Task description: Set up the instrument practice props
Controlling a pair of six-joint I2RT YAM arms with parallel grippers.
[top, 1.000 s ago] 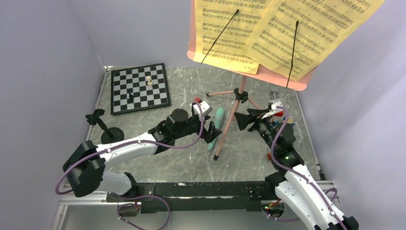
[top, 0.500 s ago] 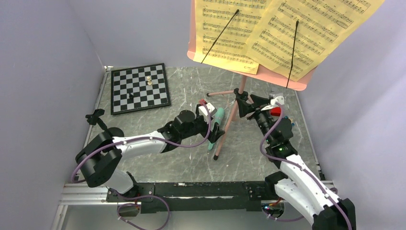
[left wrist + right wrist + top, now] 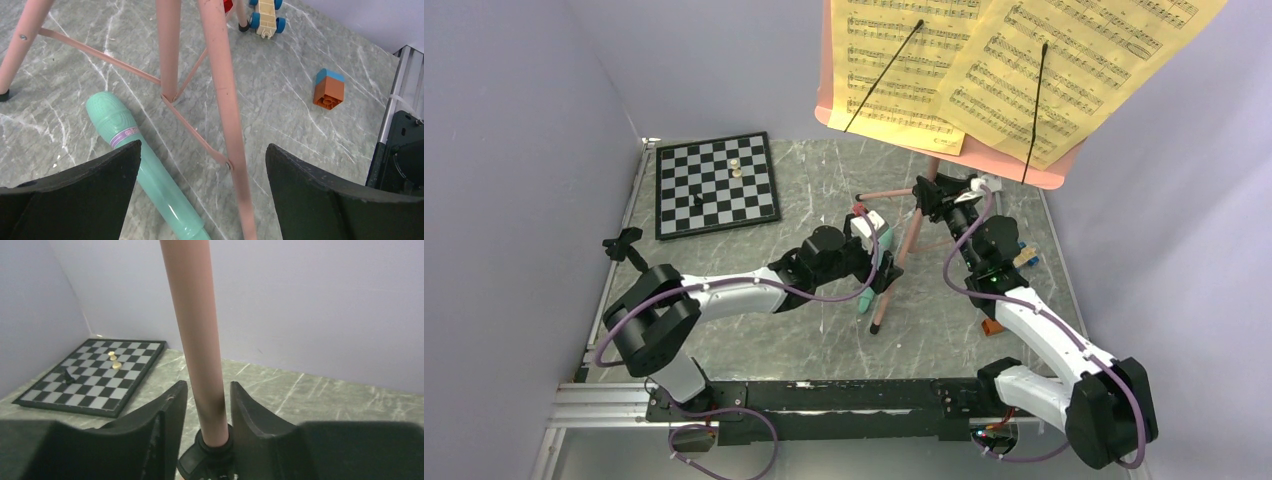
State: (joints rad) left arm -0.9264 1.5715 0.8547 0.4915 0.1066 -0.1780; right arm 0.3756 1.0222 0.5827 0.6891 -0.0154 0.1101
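The pink music stand (image 3: 929,170) stands mid-table with yellow sheet-music pages (image 3: 904,60) on its desk. My right gripper (image 3: 927,195) is closed around the stand's pole (image 3: 200,340), just above the black collar, a finger close on each side. My left gripper (image 3: 886,272) is open and low over the table, with the stand's front leg (image 3: 227,110) between its fingers. The mint-green tube (image 3: 145,175) lies flat beside that leg, next to the left finger; it also shows in the top view (image 3: 865,297). The small black stand (image 3: 624,243) sits at the far left, its base partly behind my left arm.
A chessboard (image 3: 714,185) with a few pieces lies at the back left and shows in the right wrist view (image 3: 95,375). An orange-and-blue block (image 3: 329,90) and a wheeled toy (image 3: 266,12) lie right of the stand. Grey walls close three sides.
My right gripper moved up and back to the pole and closed around it. My left gripper slid right, over the mint tube, until it straddled the stand's front leg.
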